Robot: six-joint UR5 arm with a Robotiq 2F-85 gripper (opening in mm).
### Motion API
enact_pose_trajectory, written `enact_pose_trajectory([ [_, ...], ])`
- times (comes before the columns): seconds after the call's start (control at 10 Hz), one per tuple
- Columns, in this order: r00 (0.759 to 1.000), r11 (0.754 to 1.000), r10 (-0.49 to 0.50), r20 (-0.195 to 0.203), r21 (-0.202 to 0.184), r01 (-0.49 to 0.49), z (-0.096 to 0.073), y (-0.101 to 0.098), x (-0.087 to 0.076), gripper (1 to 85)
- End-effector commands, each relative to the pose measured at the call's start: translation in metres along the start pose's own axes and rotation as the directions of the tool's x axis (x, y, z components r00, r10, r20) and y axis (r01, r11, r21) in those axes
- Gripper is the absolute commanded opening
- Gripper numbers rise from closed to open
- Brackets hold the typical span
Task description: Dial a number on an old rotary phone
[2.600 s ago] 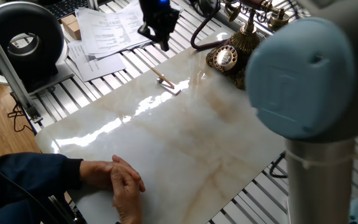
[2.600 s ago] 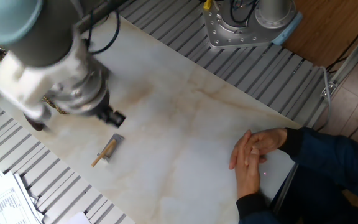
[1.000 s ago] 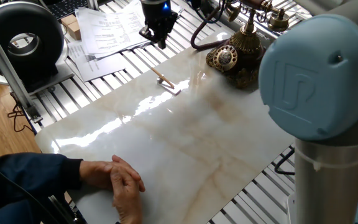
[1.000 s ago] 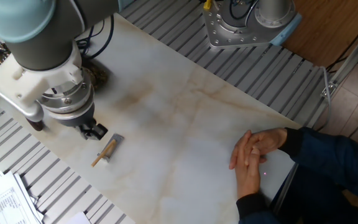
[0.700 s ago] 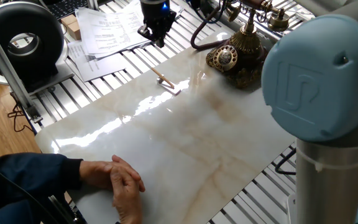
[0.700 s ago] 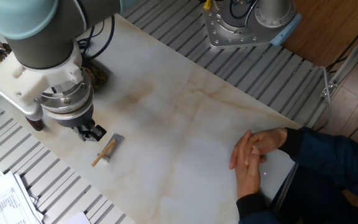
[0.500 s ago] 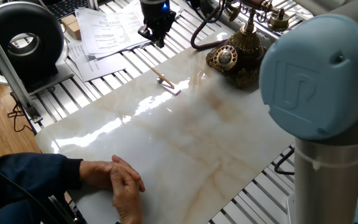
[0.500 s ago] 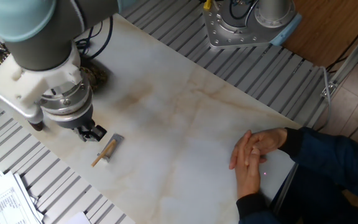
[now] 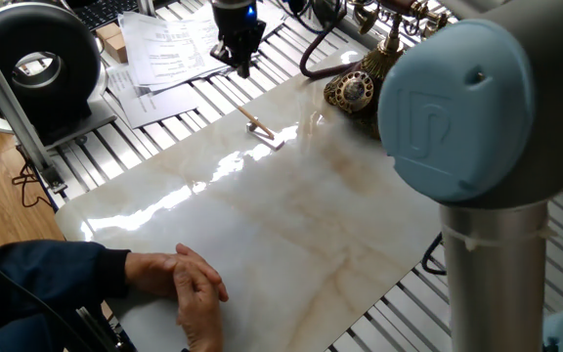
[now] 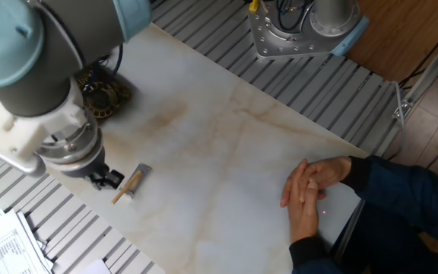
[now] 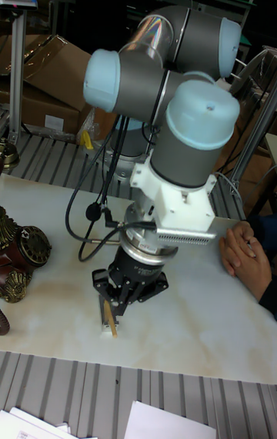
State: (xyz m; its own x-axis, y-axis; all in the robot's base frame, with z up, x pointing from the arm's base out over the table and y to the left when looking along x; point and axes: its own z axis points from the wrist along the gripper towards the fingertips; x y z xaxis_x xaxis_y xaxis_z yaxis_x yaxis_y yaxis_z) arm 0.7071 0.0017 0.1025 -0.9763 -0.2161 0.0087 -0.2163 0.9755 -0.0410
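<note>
The old rotary phone point(image 9: 358, 90) stands at the far corner of the marble slab, dark carved base with a round brass dial; it also shows as the phone point(image 10: 101, 90) partly behind the arm, and as the phone point(image 11: 21, 253) at the left edge. A short wooden stick point(image 9: 261, 129) on a small white block lies on the slab between the phone and the papers. My gripper point(image 10: 107, 180) hangs just beside that stick point(image 10: 130, 185), pointing down, fingers a little apart and holding nothing. In the tall fixed view the gripper point(image 11: 114, 299) is directly over the stick point(image 11: 109, 322).
A person's clasped hands point(image 9: 191, 285) rest on the slab's near edge. A big black round device point(image 9: 39, 61) and loose papers point(image 9: 169, 47) lie beyond the slab on the slatted table. The robot base point(image 10: 299, 27) is bolted at the opposite side.
My gripper has slid away from the phone towards the slab's paper-side edge, ending next to the stick. The stick, phone and hands have not moved.
</note>
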Motion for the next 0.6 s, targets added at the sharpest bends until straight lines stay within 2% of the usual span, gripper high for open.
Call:
enact_pose_trajectory([
  [0.0, 0.999, 0.999, -0.038, -0.018, -0.028, 0.037, 0.025, 0.005, 0.005, 44.7],
  [0.1, 0.996, 0.998, -0.032, -0.085, -0.051, 0.028, 0.024, 0.011, 0.022, 44.7],
  [0.2, 0.992, 0.999, -0.015, -0.124, -0.052, 0.008, 0.023, 0.013, 0.029, 44.7],
  [0.3, 0.989, 0.999, -0.011, -0.147, -0.046, 0.004, 0.023, 0.013, 0.032, 44.0],
  [0.5, 0.989, 0.999, -0.009, -0.147, -0.032, 0.005, 0.031, 0.012, 0.029, 42.3],
])
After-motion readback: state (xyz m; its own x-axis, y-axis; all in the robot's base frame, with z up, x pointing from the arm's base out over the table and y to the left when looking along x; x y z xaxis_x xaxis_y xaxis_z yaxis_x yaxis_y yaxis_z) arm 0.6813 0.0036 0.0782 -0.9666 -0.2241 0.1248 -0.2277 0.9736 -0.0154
